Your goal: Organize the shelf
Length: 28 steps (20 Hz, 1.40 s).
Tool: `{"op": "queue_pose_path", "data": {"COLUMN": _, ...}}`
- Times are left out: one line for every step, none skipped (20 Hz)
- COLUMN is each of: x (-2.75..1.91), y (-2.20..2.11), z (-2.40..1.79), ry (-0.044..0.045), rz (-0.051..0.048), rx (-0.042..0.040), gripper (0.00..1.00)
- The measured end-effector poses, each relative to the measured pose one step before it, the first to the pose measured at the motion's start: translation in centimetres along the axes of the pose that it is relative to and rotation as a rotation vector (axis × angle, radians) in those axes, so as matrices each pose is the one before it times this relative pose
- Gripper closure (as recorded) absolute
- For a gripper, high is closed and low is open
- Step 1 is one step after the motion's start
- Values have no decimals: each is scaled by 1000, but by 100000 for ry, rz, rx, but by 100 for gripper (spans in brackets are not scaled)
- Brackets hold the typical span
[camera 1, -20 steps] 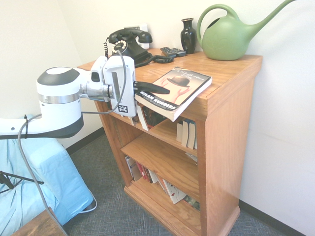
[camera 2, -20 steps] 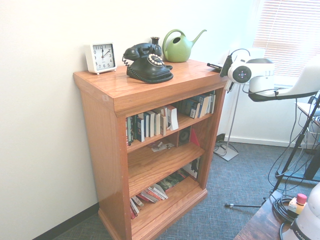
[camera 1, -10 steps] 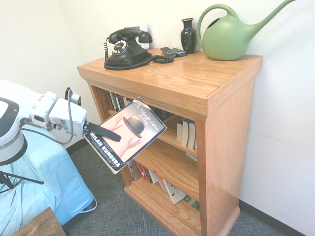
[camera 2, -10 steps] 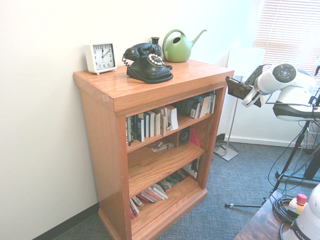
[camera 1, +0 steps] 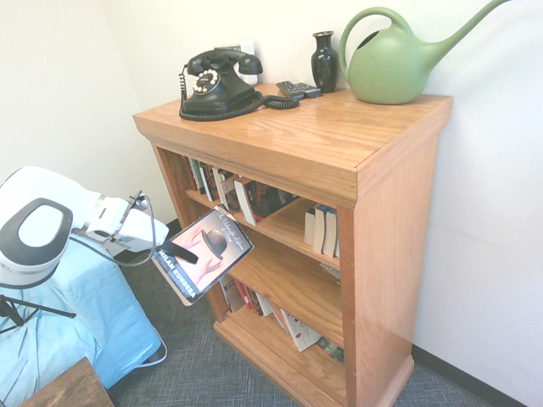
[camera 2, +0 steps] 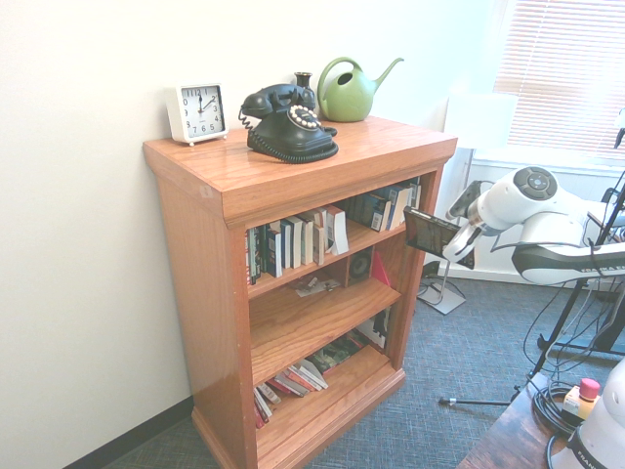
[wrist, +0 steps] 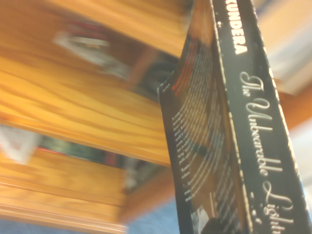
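A book (camera 1: pixel 202 254) is clamped in the gripper (camera 1: pixel 180 252), held in the air in front of the shelf (camera 1: pixel 339 153) at middle-tier height. Shelving is judged under way; next, it must be turned upright and slid into a gap
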<state>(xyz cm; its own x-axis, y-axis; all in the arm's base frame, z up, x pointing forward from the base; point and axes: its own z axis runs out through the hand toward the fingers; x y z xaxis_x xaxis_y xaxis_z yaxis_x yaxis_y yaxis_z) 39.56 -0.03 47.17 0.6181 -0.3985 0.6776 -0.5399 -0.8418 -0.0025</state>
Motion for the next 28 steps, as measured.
{"op": "queue_pose_path", "data": {"x": 408, "y": -782, "z": 882, "ry": -1566, "rz": 810, "rx": 1028, "gripper": 100}}
{"op": "queue_pose_path", "data": {"x": 566, "y": -707, "z": 863, "ry": -1033, "rz": 635, "rx": 1040, "gripper": 100}}
{"op": "queue_pose_path", "data": {"x": 686, "y": -673, "z": 863, "ry": -754, "rz": 580, "rx": 852, "gripper": 100}}
{"op": "queue_pose_path", "data": {"x": 693, "y": -666, "z": 785, "ry": -673, "rz": 600, "rx": 973, "gripper": 100}}
{"op": "queue_pose_path", "data": {"x": 618, "y": -675, "z": 844, "ry": -763, "rz": 395, "rx": 644, "gripper": 100}}
{"op": "queue_pose_path", "data": {"x": 478, "y": -572, "z": 828, "ry": -826, "rz": 312, "rx": 251, "gripper": 100}}
{"op": "queue_pose_path", "data": {"x": 376, "y": -606, "z": 747, "ry": -719, "rz": 254, "rx": 343, "gripper": 100}}
{"op": "queue_pose_path", "data": {"x": 217, "y": -621, "z": 635, "ry": -620, "rz": 157, "rx": 338, "gripper": 100}}
{"op": "queue_pose_path", "data": {"x": 139, "y": -538, "z": 494, "ry": -511, "rz": 22, "rx": 282, "gripper": 100}}
{"op": "queue_pose_path", "data": {"x": 130, "y": -533, "z": 328, "ry": -257, "rz": 110, "rx": 379, "gripper": 100}}
{"op": "queue_pose_path", "data": {"x": 159, "y": -486, "z": 210, "ry": -24, "rz": 176, "rx": 532, "gripper": 100}}
{"op": "queue_pose_path", "data": {"x": 122, "y": -397, "z": 184, "ry": -90, "rz": 179, "rx": 326, "gripper": 100}}
{"op": "queue_pose_path", "data": {"x": 127, "y": -352, "z": 166, "ry": -67, "rz": 257, "rx": 302, "gripper": 100}}
{"op": "queue_pose_path", "data": {"x": 78, "y": -332, "z": 189, "ry": -147, "rz": 272, "rx": 258, "gripper": 100}}
{"op": "queue_pose_path", "data": {"x": 33, "y": -372, "z": 187, "ry": -136, "rz": 200, "rx": 325, "gripper": 100}}
{"op": "queue_pose_path", "data": {"x": 55, "y": -422, "z": 206, "ry": 20, "rz": 267, "rx": 457, "gripper": 100}}
{"op": "queue_pose_path", "data": {"x": 26, "y": -357, "z": 261, "ry": -56, "rz": 192, "rx": 250, "gripper": 100}}
{"op": "queue_pose_path", "data": {"x": 135, "y": -284, "z": 224, "ry": 166, "rz": 307, "rx": 117, "gripper": 100}}
{"op": "queue_pose_path", "data": {"x": 179, "y": -212, "z": 223, "ry": 285, "rz": 146, "rx": 16, "gripper": 100}}
{"op": "queue_pose_path", "data": {"x": 171, "y": -202, "z": 224, "ry": 396, "rz": 96, "rx": 39, "gripper": 100}}
{"op": "queue_pose_path", "data": {"x": 222, "y": -252, "z": 192, "ry": 612, "rz": 175, "rx": 193, "gripper": 100}}
{"op": "queue_pose_path", "data": {"x": 193, "y": -364, "z": 143, "ry": 827, "rz": 447, "rx": 761, "gripper": 100}}
{"op": "queue_pose_path", "data": {"x": 123, "y": -422, "z": 128, "ry": 680, "rz": 519, "rx": 862, "gripper": 100}}
{"op": "queue_pose_path", "data": {"x": 49, "y": -432, "z": 149, "ry": 483, "rz": 441, "rx": 714, "gripper": 100}}
{"op": "queue_pose_path", "data": {"x": 46, "y": -405, "z": 176, "ry": 429, "rz": 421, "rx": 397, "gripper": 100}}
{"op": "queue_pose_path", "data": {"x": 32, "y": -292, "z": 217, "ry": 210, "rz": 522, "rx": 175, "gripper": 100}}
{"op": "queue_pose_path", "data": {"x": 164, "y": -245, "z": 222, "ry": 160, "rz": 452, "rx": 202, "gripper": 100}}
{"op": "queue_pose_path", "data": {"x": 197, "y": -178, "z": 251, "ry": 163, "rz": 404, "rx": 105, "gripper": 100}}
